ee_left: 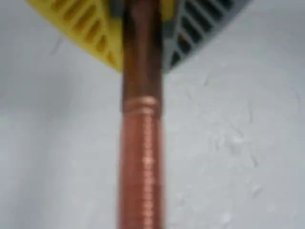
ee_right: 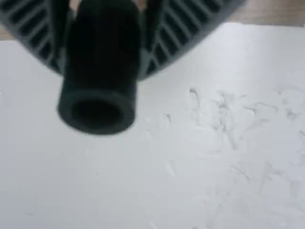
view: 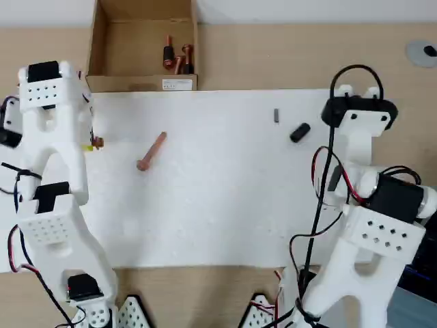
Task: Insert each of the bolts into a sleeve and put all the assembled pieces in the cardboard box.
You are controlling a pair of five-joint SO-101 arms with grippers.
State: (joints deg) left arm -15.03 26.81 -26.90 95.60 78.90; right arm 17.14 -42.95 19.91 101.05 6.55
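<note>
In the left wrist view my left gripper (ee_left: pixel 143 43) is shut on a copper bolt (ee_left: pixel 142 143), yellow finger on one side, grey on the other. From above, the bolt's tip (view: pixel 98 142) pokes out at the left edge of the white foam mat (view: pixel 225 205). My right gripper (ee_right: pixel 102 57) is shut on a black sleeve (ee_right: pixel 97 102), whose open bore faces the camera just above the mat. A second copper bolt (view: pixel 151 151) lies loose left of the mat's middle. Another black sleeve (view: pixel 300 132) lies near the right arm. The cardboard box (view: pixel 140 83) holds assembled pieces (view: pixel 177 57).
A small grey piece (view: pixel 276 115) lies on the mat near the loose sleeve. The box stands against the mat's far edge at the left. Both arms' bases and cables occupy the near corners. A round grey object (view: pixel 422 52) sits at the far right.
</note>
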